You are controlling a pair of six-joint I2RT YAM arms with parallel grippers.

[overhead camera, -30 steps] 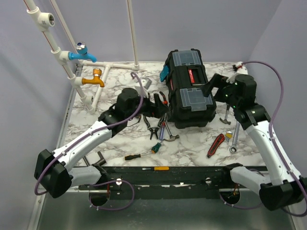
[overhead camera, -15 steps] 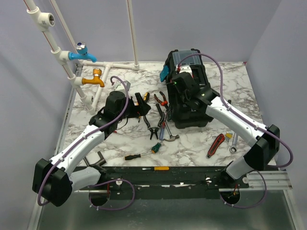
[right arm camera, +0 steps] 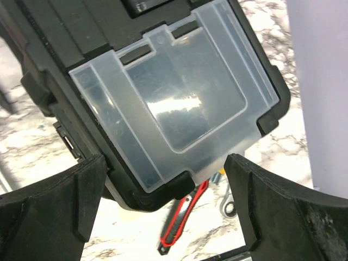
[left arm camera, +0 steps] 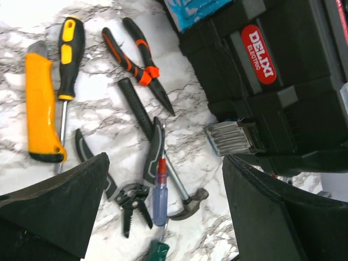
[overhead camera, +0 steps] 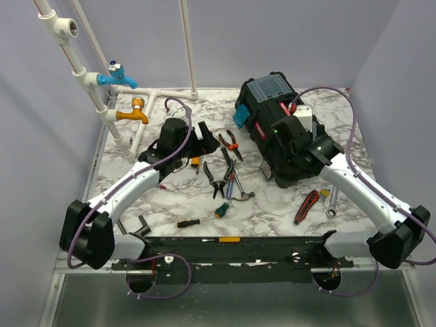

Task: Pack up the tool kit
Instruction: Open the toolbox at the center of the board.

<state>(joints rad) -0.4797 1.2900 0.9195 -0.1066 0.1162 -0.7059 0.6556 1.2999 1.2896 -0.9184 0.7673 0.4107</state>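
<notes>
At the back right of the marble tabletop (overhead camera: 272, 204), the black toolbox (overhead camera: 259, 112) sits skewed and shut, with tools lying loose to its left. The overhead view barely separates the right gripper (right arm camera: 163, 163) from the box. Its own wrist view shows it spread wide over a clear compartment lid (right arm camera: 174, 103), holding nothing. The left gripper (left arm camera: 166, 162) hangs released above black pliers (left arm camera: 128, 190) and a hammer (left arm camera: 190, 197). That wrist view clearly picks out the yellow utility knife (left arm camera: 39, 109) and the box's red DELIXI label (left arm camera: 259, 46).
</notes>
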